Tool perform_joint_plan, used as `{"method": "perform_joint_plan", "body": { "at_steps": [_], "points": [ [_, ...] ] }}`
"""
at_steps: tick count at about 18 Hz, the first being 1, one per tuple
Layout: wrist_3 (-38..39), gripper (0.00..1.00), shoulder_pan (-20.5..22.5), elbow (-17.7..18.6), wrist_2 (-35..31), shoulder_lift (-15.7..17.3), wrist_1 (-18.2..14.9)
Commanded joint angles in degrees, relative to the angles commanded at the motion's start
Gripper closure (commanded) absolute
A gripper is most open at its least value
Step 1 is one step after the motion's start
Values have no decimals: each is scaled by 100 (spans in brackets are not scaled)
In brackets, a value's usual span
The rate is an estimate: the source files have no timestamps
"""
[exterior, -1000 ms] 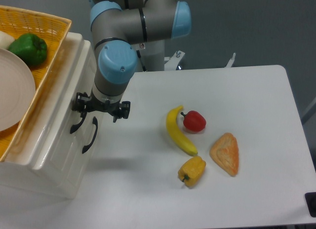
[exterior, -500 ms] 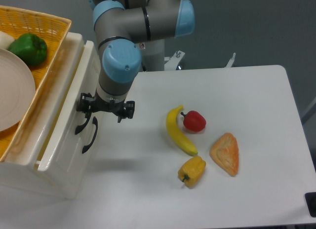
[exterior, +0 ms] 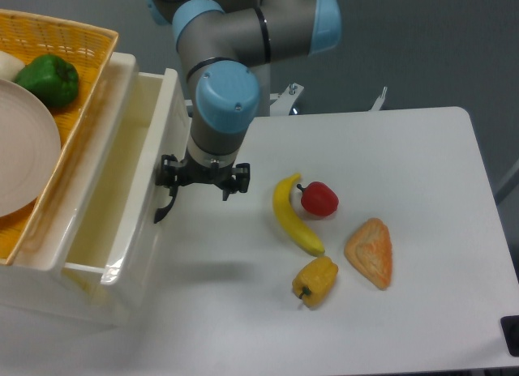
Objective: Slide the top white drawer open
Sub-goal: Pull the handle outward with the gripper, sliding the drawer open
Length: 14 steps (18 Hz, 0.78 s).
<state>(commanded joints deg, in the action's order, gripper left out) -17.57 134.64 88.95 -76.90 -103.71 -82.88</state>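
Fingers: the black two-finger gripper pointed down at the drawer front; the fingers were open at the curved black handle, their gap hidden from this view.
Drawer: the glossy cream-white top drawer stood pulled out from the cabinet, its hollow inside open to view, directly left of the fingers.
Above the drawer: a yellow woven basket on the cabinet top, far left of the fingers, held a green pepper and a white plate.
Desk: on the white desk, to the right of the fingers, lay a yellow banana, a red pepper, a yellow pepper and an orange triangular piece.
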Motion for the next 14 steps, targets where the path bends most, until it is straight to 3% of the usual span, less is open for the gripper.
{"method": "perform_joint_plan", "body": {
  "at_steps": [14],
  "points": [
    [-27,0,360,-167,9,-17,9]
  ]
}}
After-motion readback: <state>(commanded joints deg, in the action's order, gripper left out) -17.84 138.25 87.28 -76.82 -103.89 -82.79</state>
